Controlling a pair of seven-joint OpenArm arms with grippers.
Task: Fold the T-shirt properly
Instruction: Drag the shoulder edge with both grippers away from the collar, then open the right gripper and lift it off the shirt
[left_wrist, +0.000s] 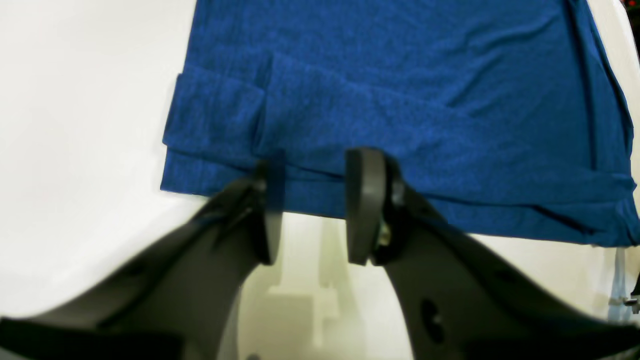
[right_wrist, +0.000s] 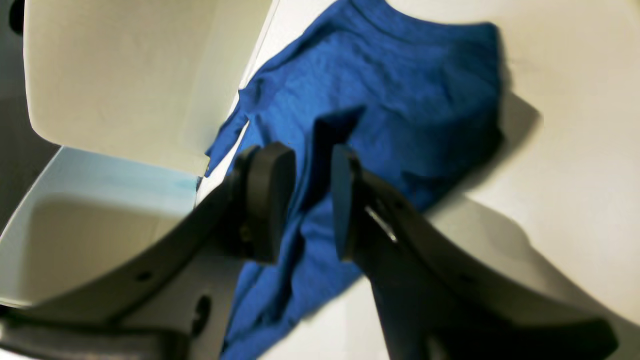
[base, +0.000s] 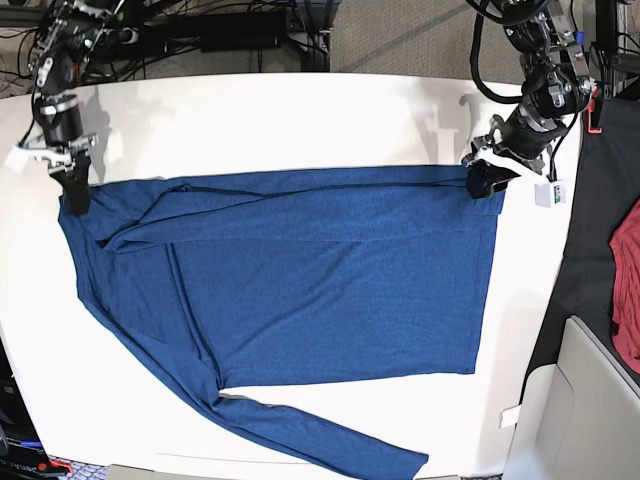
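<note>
The blue T-shirt (base: 320, 290) lies spread on the white table (base: 300, 120), its upper part folded over and one long sleeve (base: 320, 440) trailing toward the front edge. At the shirt's far right corner my left gripper (base: 485, 183) stands open; in the left wrist view its jaws (left_wrist: 317, 170) straddle the layered hem (left_wrist: 400, 150), which lies flat. My right gripper (base: 75, 195) is at the far left corner. It (right_wrist: 310, 160) is open just above rumpled fabric (right_wrist: 390, 100), holding nothing.
A red cloth (base: 628, 270) hangs past the table's right edge over a black surface. A grey bin (base: 590, 400) stands at the lower right. A white box flap (right_wrist: 115, 75) is across the table from my right gripper. Cables run along the back.
</note>
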